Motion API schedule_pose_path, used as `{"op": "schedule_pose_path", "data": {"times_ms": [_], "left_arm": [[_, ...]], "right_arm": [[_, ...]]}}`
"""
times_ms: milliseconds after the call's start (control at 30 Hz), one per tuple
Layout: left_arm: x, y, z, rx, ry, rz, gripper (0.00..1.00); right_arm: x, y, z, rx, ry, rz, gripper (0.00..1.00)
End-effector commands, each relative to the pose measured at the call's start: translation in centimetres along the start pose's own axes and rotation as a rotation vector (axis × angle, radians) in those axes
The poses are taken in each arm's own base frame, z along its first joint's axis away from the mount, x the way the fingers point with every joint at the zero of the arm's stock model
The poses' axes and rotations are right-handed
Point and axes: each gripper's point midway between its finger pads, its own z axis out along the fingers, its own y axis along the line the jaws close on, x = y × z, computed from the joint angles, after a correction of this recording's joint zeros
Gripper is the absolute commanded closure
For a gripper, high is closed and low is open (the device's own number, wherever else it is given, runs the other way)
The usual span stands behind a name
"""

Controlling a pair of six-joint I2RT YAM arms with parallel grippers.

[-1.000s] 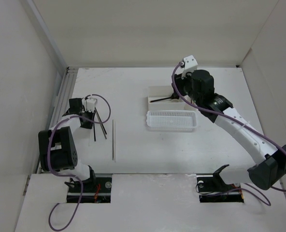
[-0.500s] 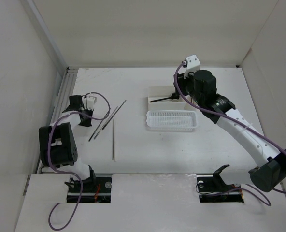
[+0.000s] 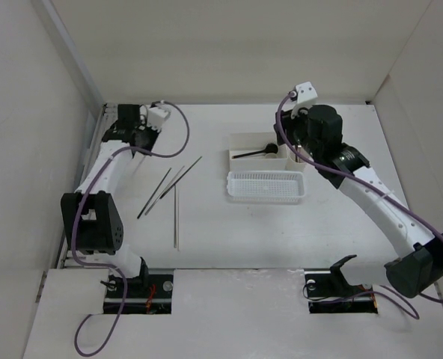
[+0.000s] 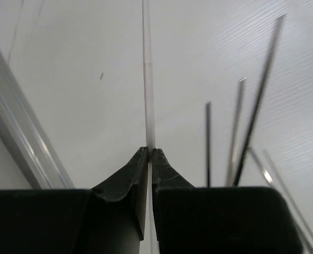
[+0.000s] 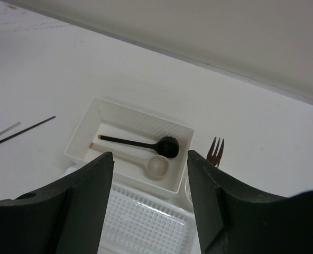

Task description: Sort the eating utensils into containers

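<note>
Overhead, the left end effector (image 3: 135, 129) is well apart from the mesh basket (image 3: 266, 187); its camera shows it clamped by its tips on a pale stick (image 4: 147, 95) that might slip loose; the right end effector (image 5: 150, 169) gapes above the box (image 5: 88, 135) holding a black spoon (image 5: 140, 143).

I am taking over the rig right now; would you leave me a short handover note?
Left tool: shut, at the far-left corner of the table; it holds a pale stick.
Right tool: open, above the white box.
Done: black spoon and beige spoon lie in the box; fork stands just beside it, base hidden.
Left: sticks lie loose on the table; mesh basket holds none yet, probably their place.
</note>
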Motion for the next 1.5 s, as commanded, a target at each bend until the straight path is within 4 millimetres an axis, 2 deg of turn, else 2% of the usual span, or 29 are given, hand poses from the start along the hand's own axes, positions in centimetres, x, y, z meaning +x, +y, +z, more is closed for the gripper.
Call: {"op": "schedule_pose_path", "data": {"times_ms": [0, 33, 67, 133, 167, 200, 233, 267, 300, 333, 367, 400, 467, 500, 633, 700, 800, 867, 1000, 1033, 1067, 1100, 1133, 1200, 1267, 1300, 1400, 1433, 1467], "left_arm": [[-6.5, -6.8, -3.4, 0.177, -0.144, 0.263, 1.0], [-7.9, -10.1, -3.9, 0.24, -0.177, 0.345, 1.0], [-8.8, -12.3, -3.9, 0.304, -0.208, 0.391, 1.0], [-10.9, -15.9, -4.7, 0.385, -0.268, 0.485, 1.0], [-11.3, -19.3, -4.6, 0.456, -0.281, 0.573, 1.0], [-12.5, -21.1, -5.4, 0.501, -0.322, 0.62, 1.0], [-13.1, -22.5, -5.6, 0.532, -0.338, 0.66, 1.0], [-13.0, -25.3, -5.2, 0.593, -0.332, 0.718, 1.0], [-12.7, -26.6, -5.5, 0.632, -0.318, 0.748, 1.0], [-14.0, -27.7, -6.2, 0.661, -0.357, 0.792, 1.0], [-13.9, -28.8, -6.2, 0.691, -0.354, 0.814, 1.0], [-12.8, -30.8, -5.4, 0.75, -0.314, 0.846, 1.0], [-13.5, -33.1, -5.1, 0.792, -0.339, 0.884, 1.0], [-12.6, -35.3, -3.7, 0.83, -0.312, 0.917, 1.0], [-13.7, -38.6, -1.7, 0.866, -0.389, 0.912, 1.0], [-13.7, -39.6, -1.2, 0.883, -0.396, 0.891, 1.0], [-12.7, -40.8, 0.6, 0.897, -0.376, 0.879, 1.0], [-12.8, -41.4, 1.3, 0.881, -0.382, 0.875, 1.0], [-12.4, -41.7, 2.3, 0.877, -0.363, 0.85, 0.99], [-12.4, -41.7, 2.3, 0.878, -0.357, 0.838, 0.88], [-12.3, -41.7, 2.2, 0.88, -0.351, 0.826, 0.72], [-12.3, -41.7, 2.2, 0.88, -0.351, 0.826, 0.47], [-12.4, -41.6, 2.3, 0.871, -0.349, 0.827, 0.38], [-12.4, -41.4, 2.5, 0.86, -0.345, 0.828, 0.34], [-12.2, -41.0, 2.2, 0.849, -0.329, 0.837, 0.32], [-12.7, -40.6, 1.7, 0.831, -0.331, 0.82, 0.32], [-15.0, -37.9, 0.1, 0.781, -0.342, 0.699, 0.4], [-16.3, -35.5, -0.8, 0.752, -0.34, 0.587, 0.41], [-17.5, -33.9, -1.6, 0.73, -0.352, 0.52, 0.41]], "right_arm": [[-4.0, -1.7, -1.4, -0.006, -0.133, 0.042, 0.37], [-4.6, -2.0, -1.7, -0.006, -0.152, 0.055, 0.37], [-5.0, -2.5, -2.2, -0.001, -0.166, 0.058, 0.37], [-5.7, -4.0, -2.7, 0.034, -0.191, 0.066, 0.37], [-6.1, -4.5, -3.2, 0.038, -0.205, 0.056, 0.37], [-5.6, -5.3, -3.1, 0.06, -0.194, 0.059, 0.37], [-5.9, -5.8, -3.5, 0.071, -0.207, 0.061, 0.37], [-6.3, -6.1, -4.1, 0.071, -0.221, 0.053, 0.37], [-6.3, -6.1, -4.1, 0.071, -0.221, 0.053, 0.37], [-6.3, -6.7, -4.5, 0.088, -0.226, 0.044, 0.37], [-6.3, -7.3, -4.5, 0.102, -0.225, 0.046, 0.37], [-6.7, -7.4, -5.0, 0.105, -0.237, 0.027, 0.37], [-6.5, -7.8, -5.3, 0.116, -0.236, 0.014, 0.37], [-6.4, -8.0, -5.3, 0.126, -0.234, 0.002, 0.37], [-6.4, -8.4, -5.3, 0.138, -0.232, -0.02, 0.37], [-6.4, -8.4, -5.3, 0.138, -0.232, -0.02, 0.37], [-6.4, -8.5, -5.3, 0.128, -0.232, -0.045, 0.35], [-5.9, -8.6, -5.0, 0.128, -0.212, -0.069, 0.35], [-6.2, -8.7, -5.2, 0.13, -0.211, -0.088, 0.35], [-6.2, -8.7, -5.2, 0.131, -0.21, -0.097, 0.35], [-5.9, -8.7, -4.8, 0.129, -0.2, -0.097, 0.35], [-5.9, -8.7, -4.8, 0.13, -0.199, -0.106, 0.35], [-5.7, -8.7, -4.8, 0.129, -0.19, -0.107, 0.35], [-5.8, -8.7, -4.6, 0.129, -0.19, -0.107, 0.35], [-5.5, -8.5, -4.2, 0.118, -0.181, -0.108, 0.35], [-5.5, -8.3, -4.1, 0.106, -0.182, -0.109, 0.35], [-6.1, -7.7, -3.7, 0.071, -0.197, -0.104, 0.35], [-5.8, -7.5, -3.3, 0.057, -0.188, -0.092, 0.35], [-6.6, -7.0, -3.4, 0.031, -0.212, -0.096, 0.35]]}}
